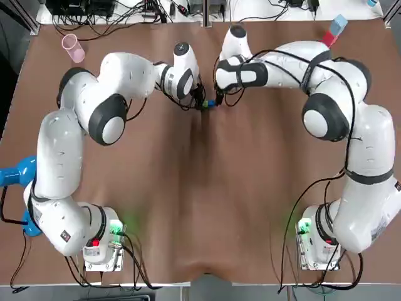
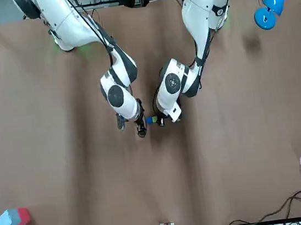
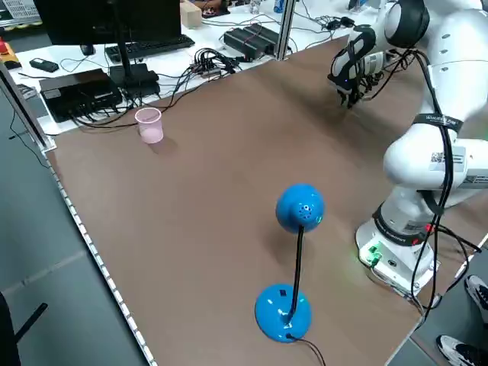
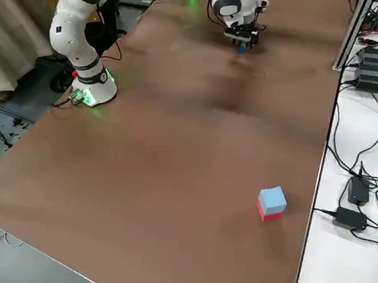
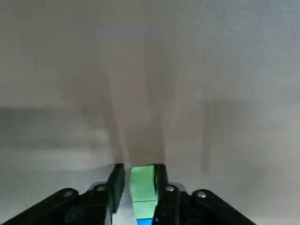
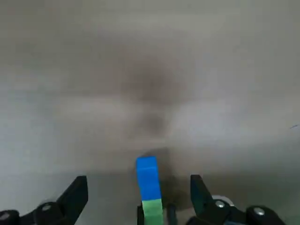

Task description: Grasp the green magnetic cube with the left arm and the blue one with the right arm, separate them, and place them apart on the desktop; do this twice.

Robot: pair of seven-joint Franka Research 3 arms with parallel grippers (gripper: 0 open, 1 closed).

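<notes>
Brown tabletop (image 1: 200, 207), viewed from overhead, arm bases along near edge. At far left edge, blue desk lamp (image 1: 15, 172), partly cut off. Toward far left corner, pink cup (image 1: 72, 47), upright and alone.

Next, left arm (image 1: 62, 144), folded inward from its base (image 1: 100, 241) toward middle of tabletop and ending in left pincer (image 5: 138, 168). Narrowly closed on green cube (image 5: 142, 180), with both fingers (image 5: 116, 182) pressed against opposite faces in left wrist view.

Immediately right of green cube and touching it face to face, blue cube (image 1: 212, 103). Pair joined as one short bar near centre line, in far half of tabletop, between the two wrists. Resting on surface or raised off it: cannot tell.

Around blue cube, right pincer (image 6: 138, 180), spread wide, with fingers (image 6: 197, 190) on either side and clear of cube's faces in right wrist view.

Further right, right arm (image 1: 369, 144), arched over from its base (image 1: 319, 241) and reaching leftward to the cubes. At far right corner, red-and-blue block (image 1: 334, 31), well apart from both arms' working ends and from cube pair.
</notes>
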